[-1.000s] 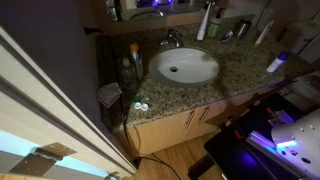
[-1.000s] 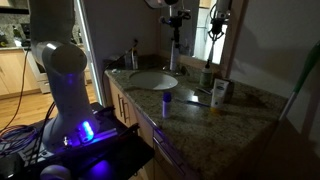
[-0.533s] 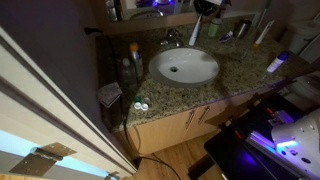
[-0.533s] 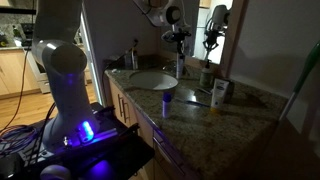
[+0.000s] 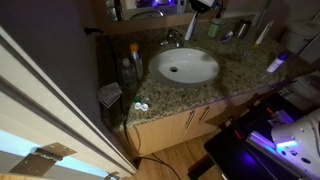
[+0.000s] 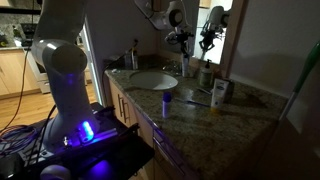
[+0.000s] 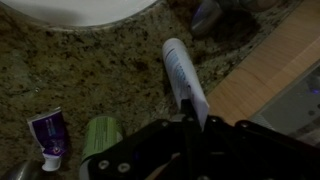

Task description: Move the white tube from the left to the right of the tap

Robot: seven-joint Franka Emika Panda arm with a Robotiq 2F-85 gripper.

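Observation:
The white tube (image 7: pixel 183 75) is slim, with lettering along its side, and it hangs upright from my gripper (image 7: pixel 188 122), which is shut on its upper end. In both exterior views the gripper (image 5: pixel 201 7) (image 6: pixel 182 38) holds the tube (image 5: pixel 191 26) (image 6: pixel 184 64) at the back of the counter. It is beside the chrome tap (image 5: pixel 172 40), just right of it in that view. The tube's lower end is close to the granite counter; I cannot tell whether it touches.
The white oval basin (image 5: pixel 184 66) lies in front of the tap. A green bottle (image 6: pixel 207 75) (image 7: pixel 98 138), a white squeeze tube (image 6: pixel 219 92) and a stubby white-and-blue bottle (image 6: pixel 167 102) (image 7: pixel 47 135) stand nearby. Other bottles stand at the counter's left. A wooden ledge (image 7: pixel 265 70) runs behind.
The gripper has carried the tube lower and sideways along the back of the counter, keeping hold of it.

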